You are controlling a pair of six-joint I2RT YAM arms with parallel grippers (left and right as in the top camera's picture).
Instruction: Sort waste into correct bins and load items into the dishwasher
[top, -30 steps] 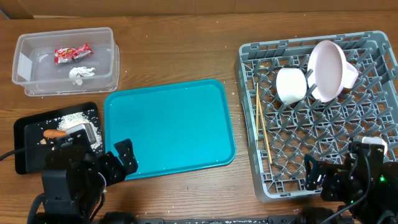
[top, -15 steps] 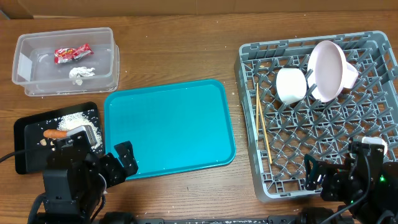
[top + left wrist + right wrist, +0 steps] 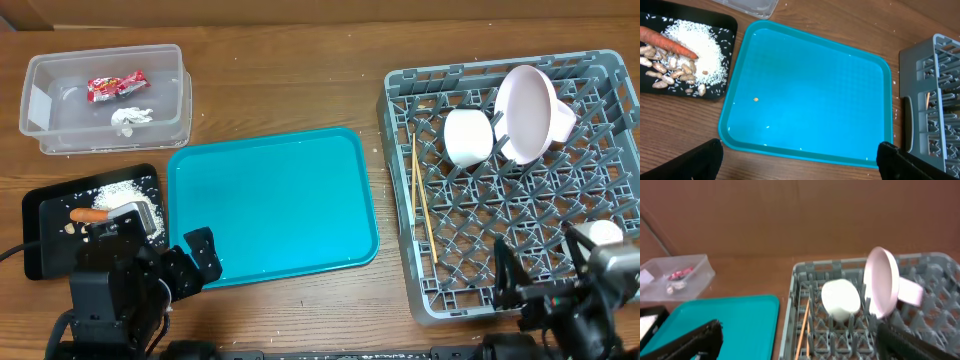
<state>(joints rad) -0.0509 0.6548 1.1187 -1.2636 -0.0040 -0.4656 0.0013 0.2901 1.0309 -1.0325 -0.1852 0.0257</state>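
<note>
Both arms raised and close in; left end effector (image 3: 799,160) and right end effector (image 3: 799,341) with jaws wide apart, empty.

Counter (image 3: 300,80): was brown wood grain.
Far-left corner: clear tub (image 3: 105,140) held red snack wrapper (image 3: 116,85), white tissue (image 3: 130,117).
Left edge: black tray (image 3: 45,210) bore white rice (image 3: 702,45), orange carrot (image 3: 667,42), tan nut scraps (image 3: 665,75).
Centre: teal tray (image 3: 270,205), plain.
Right edge: grey lattice dish rack (image 3: 520,230) held white bowl (image 3: 467,136), pinkish-white plate (image 3: 527,110), pale wooden chopsticks (image 3: 422,205).

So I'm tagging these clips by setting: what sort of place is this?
Probably a lab bench staged as a kitchen clean-up: a wooden table bearing a grey dish rack, a clear tub and a black tray, with a plain brown backdrop.
</note>
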